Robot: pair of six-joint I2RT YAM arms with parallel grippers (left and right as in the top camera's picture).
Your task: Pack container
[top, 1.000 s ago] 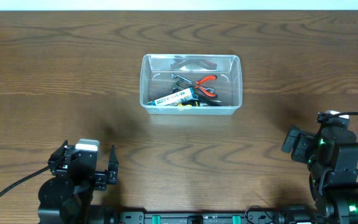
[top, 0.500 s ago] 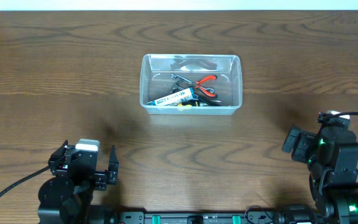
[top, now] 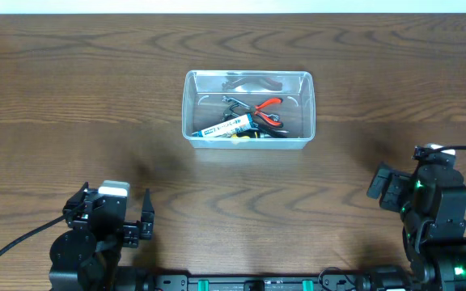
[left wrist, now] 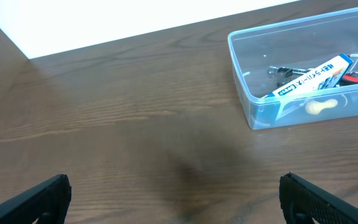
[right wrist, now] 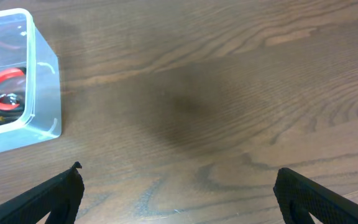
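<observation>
The clear plastic container [top: 189,105] stands at the table's middle back. It holds red-handled pliers [top: 268,105], a blue-and-white packet [top: 231,125] and small metal tools. It also shows in the left wrist view [left wrist: 246,93] at upper right and in the right wrist view [right wrist: 42,87] at upper left. My left gripper [left wrist: 176,202] is open and empty at the front left, far from the container. My right gripper [right wrist: 179,196] is open and empty at the front right, over bare wood.
The dark wooden table [top: 79,105] spreads around the container. A white wall edge [left wrist: 104,18] runs along the table's far side. Both arm bases sit at the front edge, the left [top: 95,234] and the right [top: 435,218].
</observation>
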